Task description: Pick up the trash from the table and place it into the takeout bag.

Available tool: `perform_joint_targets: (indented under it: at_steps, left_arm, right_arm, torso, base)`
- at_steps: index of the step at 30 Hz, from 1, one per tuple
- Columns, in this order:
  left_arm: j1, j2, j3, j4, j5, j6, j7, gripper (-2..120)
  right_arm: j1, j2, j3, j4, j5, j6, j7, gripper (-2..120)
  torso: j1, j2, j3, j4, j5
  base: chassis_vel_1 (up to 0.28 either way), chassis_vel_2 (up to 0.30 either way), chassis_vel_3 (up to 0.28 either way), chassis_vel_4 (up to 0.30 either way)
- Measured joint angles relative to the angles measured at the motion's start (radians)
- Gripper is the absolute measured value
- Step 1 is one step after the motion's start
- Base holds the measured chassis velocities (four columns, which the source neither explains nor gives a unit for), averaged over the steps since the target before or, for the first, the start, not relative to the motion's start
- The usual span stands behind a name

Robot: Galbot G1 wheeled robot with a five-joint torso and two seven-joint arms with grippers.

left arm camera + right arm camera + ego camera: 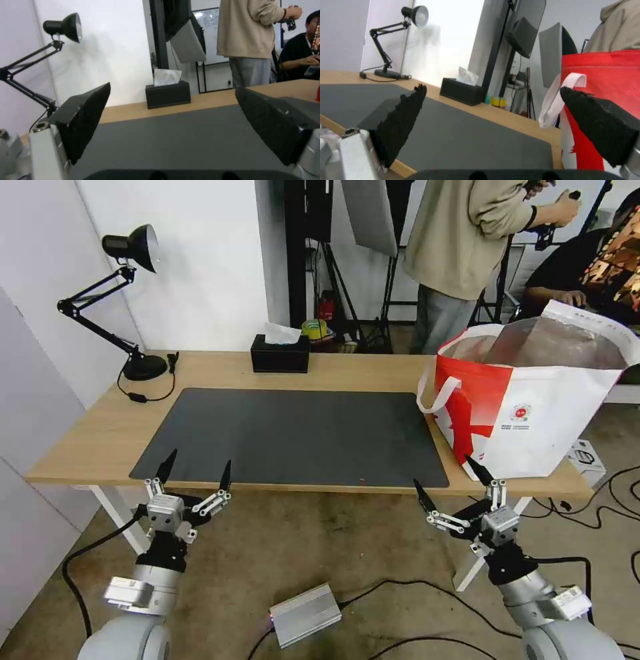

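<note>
— Where is the trash? I can't see any bowls or a cup on the table point(80, 440).

— Me neither. The dark grey mat point(293, 437) has nothing on it. The takeout bag point(533, 400) stands on the right end of the table with its top open. I can't see down into it from here, so I can't tell what is inside.

— What could go wrong now?

— The bag sits very close to the near right edge. The right gripper point(453, 483) hangs just in front of that edge, beside the bag. If that arm lifts or swings to the right, I think it could bump the bag or catch the white strap point(558, 100), and the bag could tip or slide off.

— And the hands?

— Both are raised above table height, in front of the near edge of the table, tips pointing up and away toward the far wall. The left gripper point(195, 475) is near the left corner of the mat. Both have their fingers spread wide and hold nothing.

— Anything else close by?

— A black tissue box point(280, 353) and a desk lamp point(130, 300) at the far side, well apart from the arms.
</note>
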Motion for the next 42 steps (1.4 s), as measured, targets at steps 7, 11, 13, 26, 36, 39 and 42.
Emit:
perform_joint_targets:
  at_steps: [7, 11, 13, 26, 36, 39, 42]
  left_arm:
    - [0.005, 0.005, -0.005, 0.018, -0.006, -0.024, -0.001, 100]
    - [0.006, 0.006, -0.004, 0.021, -0.007, -0.03, 0.0, 100]
    - [0.008, 0.006, -0.001, 0.022, -0.007, -0.033, 0.001, 100]
    - [0.007, 0.014, 0.007, 0.024, -0.01, -0.036, 0.0, 100]
    - [0.004, 0.02, 0.011, 0.026, -0.01, -0.041, 0.0, 100]
    - [0.004, 0.02, 0.011, 0.026, -0.01, -0.039, 0.0, 100]
    - [0.004, 0.02, 0.011, 0.026, -0.009, -0.039, 0.0, 100]
  right_arm:
    - [0.0, 0.0, 0.0, 0.0, 0.0, 0.0, 0.0, 100]
    - [0.0, 0.0, 0.0, 0.0, 0.0, 0.0, 0.0, 100]
    - [0.0, 0.0, 0.0, 0.0, 0.0, 0.0, 0.0, 100]
    - [0.0, 0.0, 0.0, 0.0, 0.0, 0.0, 0.0, 100]
    - [0.0, 0.0, 0.0, 0.0, 0.0, 0.0, 0.0, 100]
    - [0.0, 0.0, 0.0, 0.0, 0.0, 0.0, 0.0, 100]
    - [0.0, 0.0, 0.0, 0.0, 0.0, 0.0, 0.0, 100]
  torso:
    - [0.0, 0.0, 0.0, 0.0, 0.0]
    - [0.0, 0.0, 0.0, 0.0, 0.0]
    - [0.0, 0.0, 0.0, 0.0, 0.0]
    - [0.0, 0.0, 0.0, 0.0, 0.0]
    - [0.0, 0.0, 0.0, 0.0, 0.0]
    - [0.0, 0.0, 0.0, 0.0, 0.0]
    - [0.0, 0.0, 0.0, 0.0, 0.0]
  base:
    - [0.0, 0.0, 0.0, 0.0]
    - [0.0, 0.0, 0.0, 0.0]
    - [0.0, 0.0, 0.0, 0.0]
    - [0.0, 0.0, 0.0, 0.0]
    - [0.0, 0.0, 0.0, 0.0]
    - [0.0, 0.0, 0.0, 0.0]
    - [0.0, 0.0, 0.0, 0.0]
